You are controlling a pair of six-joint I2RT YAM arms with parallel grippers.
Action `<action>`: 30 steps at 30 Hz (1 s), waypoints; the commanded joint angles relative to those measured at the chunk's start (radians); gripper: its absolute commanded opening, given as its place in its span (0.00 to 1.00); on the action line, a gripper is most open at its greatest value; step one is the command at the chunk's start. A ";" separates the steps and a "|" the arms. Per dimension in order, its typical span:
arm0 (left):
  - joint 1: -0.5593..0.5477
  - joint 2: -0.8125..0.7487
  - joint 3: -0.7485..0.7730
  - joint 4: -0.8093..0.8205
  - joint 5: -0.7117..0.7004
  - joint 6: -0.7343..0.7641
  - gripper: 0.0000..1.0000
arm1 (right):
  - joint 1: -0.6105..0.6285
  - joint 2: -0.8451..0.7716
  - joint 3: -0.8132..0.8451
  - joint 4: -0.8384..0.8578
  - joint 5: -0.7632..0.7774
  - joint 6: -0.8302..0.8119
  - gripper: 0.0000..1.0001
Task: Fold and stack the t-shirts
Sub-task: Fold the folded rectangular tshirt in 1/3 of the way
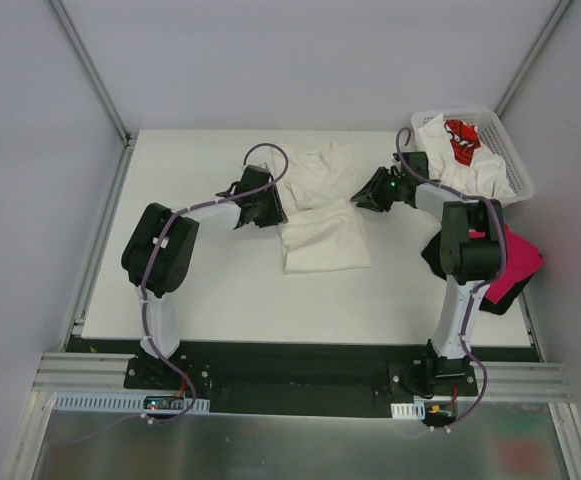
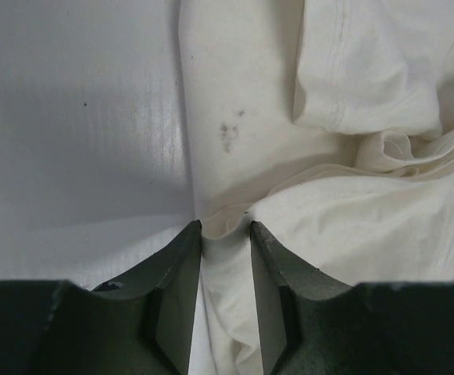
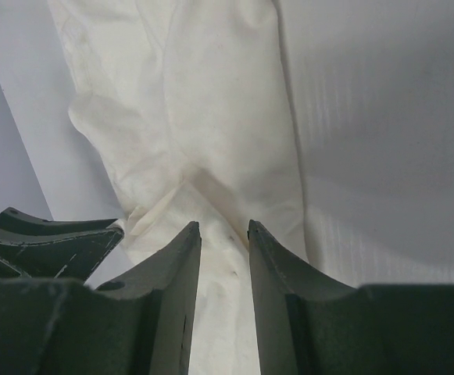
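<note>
A cream t-shirt (image 1: 322, 225) lies crumpled across the middle of the table, its upper half bunched. My left gripper (image 1: 275, 207) is at the shirt's left edge. In the left wrist view this gripper (image 2: 226, 228) is part open around a raised fold of the shirt (image 2: 289, 156). My right gripper (image 1: 358, 196) is at the shirt's right edge. In the right wrist view that gripper (image 3: 224, 226) is part open over the cloth (image 3: 211, 117). The left gripper's fingers (image 3: 47, 242) show at the left of the right wrist view.
A white lattice basket (image 1: 518, 165) at the back right holds white shirts, with one red-printed shirt (image 1: 462, 140) on top. A magenta shirt (image 1: 518, 255) lies on a black one (image 1: 500, 297) at the table's right edge, beside the right arm.
</note>
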 commanded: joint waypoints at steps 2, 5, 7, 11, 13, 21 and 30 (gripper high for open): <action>-0.005 0.012 0.040 -0.004 0.029 -0.023 0.30 | -0.007 -0.010 -0.007 0.066 -0.036 0.018 0.34; -0.005 0.020 0.042 -0.004 0.026 -0.027 0.30 | -0.004 -0.007 -0.013 0.082 -0.041 0.027 0.34; -0.005 0.020 0.042 -0.004 0.027 -0.030 0.30 | -0.006 -0.007 -0.016 0.092 -0.042 0.035 0.34; -0.005 0.020 0.039 -0.004 0.026 -0.032 0.30 | 0.000 0.007 -0.022 0.112 -0.049 0.048 0.34; -0.005 0.018 0.034 -0.004 0.024 -0.034 0.29 | 0.008 0.013 -0.025 0.121 -0.049 0.057 0.34; -0.005 0.018 0.034 -0.004 0.021 -0.035 0.29 | 0.034 0.041 -0.031 0.155 -0.053 0.081 0.34; -0.005 0.023 0.039 -0.002 0.032 -0.044 0.29 | 0.040 0.039 -0.063 0.187 -0.065 0.097 0.34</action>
